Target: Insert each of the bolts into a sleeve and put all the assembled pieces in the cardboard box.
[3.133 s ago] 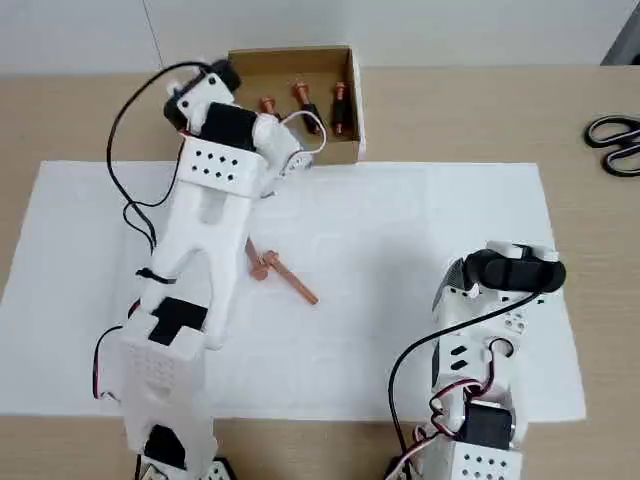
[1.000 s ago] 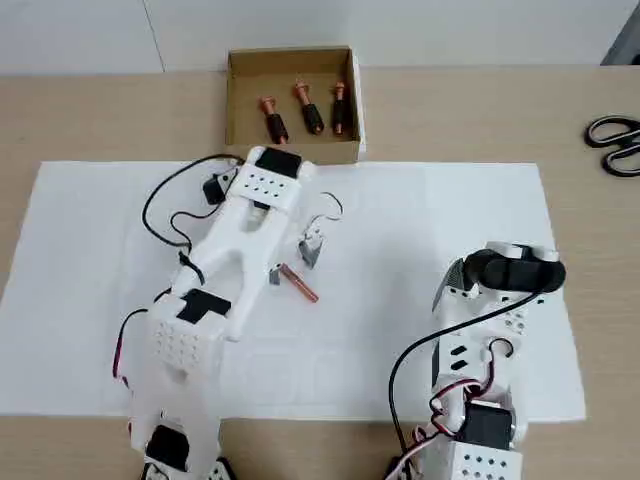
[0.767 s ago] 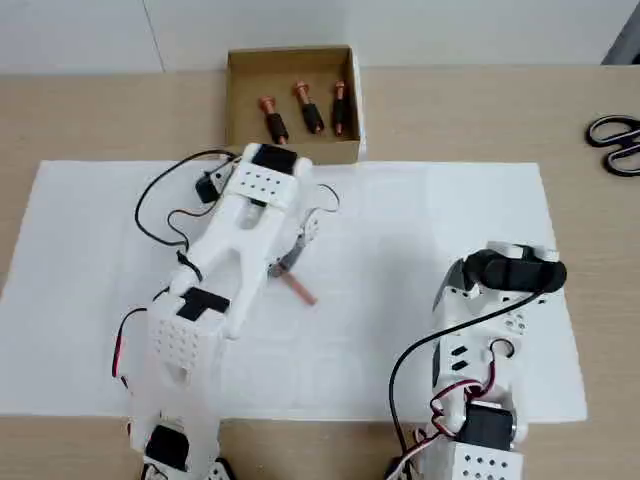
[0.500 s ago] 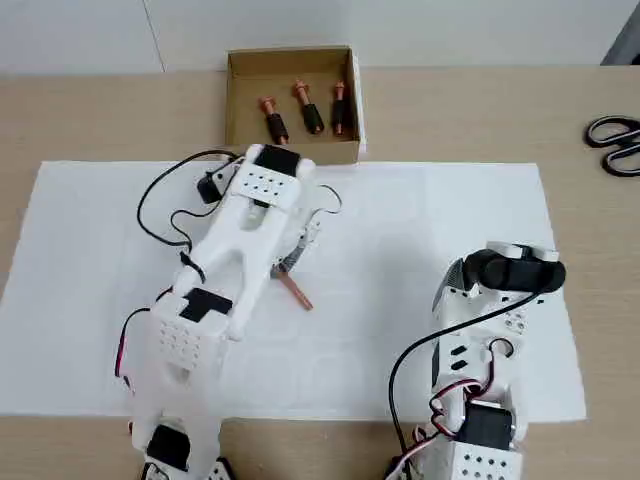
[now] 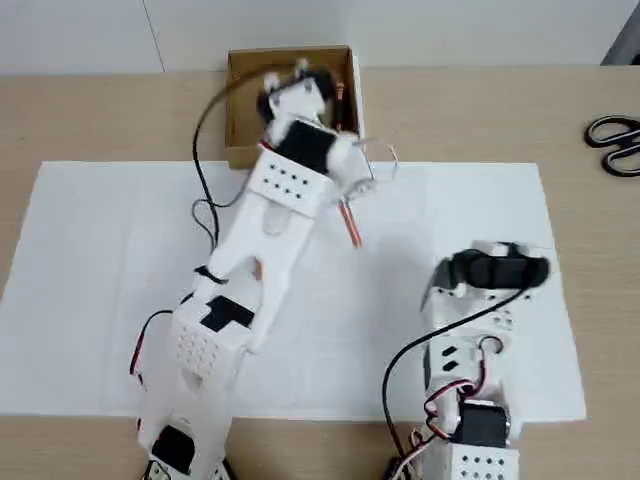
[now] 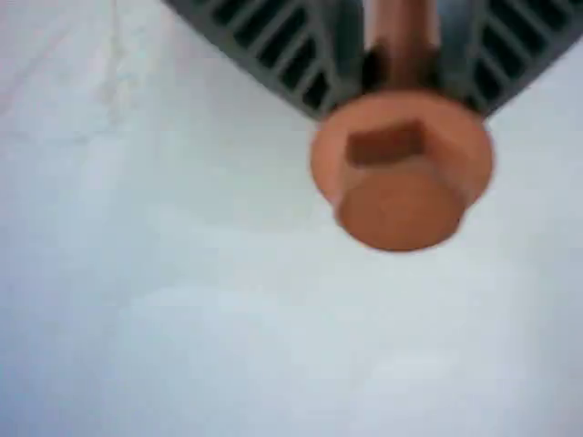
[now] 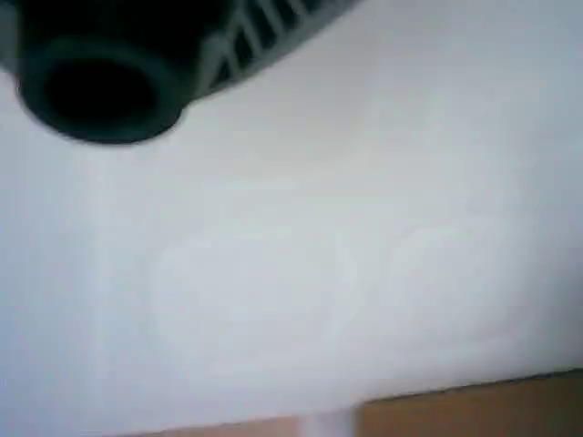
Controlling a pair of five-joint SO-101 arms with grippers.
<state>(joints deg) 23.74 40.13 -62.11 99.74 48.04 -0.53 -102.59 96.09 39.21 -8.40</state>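
Note:
My left gripper (image 5: 352,192) is shut on a copper bolt (image 5: 350,222), held above the white paper just in front of the cardboard box (image 5: 234,110). In the left wrist view the bolt's hex head (image 6: 401,177) points at the camera between the grey fingers (image 6: 264,45). My right gripper (image 7: 173,41) hangs over the paper's right side, shut on a black sleeve (image 7: 96,91) whose open end faces the camera. An assembled piece (image 5: 341,100) lies in the box; the left arm hides others. A second bolt (image 5: 257,268) peeks out from under the left arm.
A white paper sheet (image 5: 100,250) covers the middle of the wooden table. Scissors (image 5: 615,145) lie at the far right edge. The right arm's body (image 5: 480,330) stands over the paper's front right part.
The left gripper closed on the bolt lying on the paper, lifted it and swung it back and to the right, toward the box. The right arm shifted slightly left.

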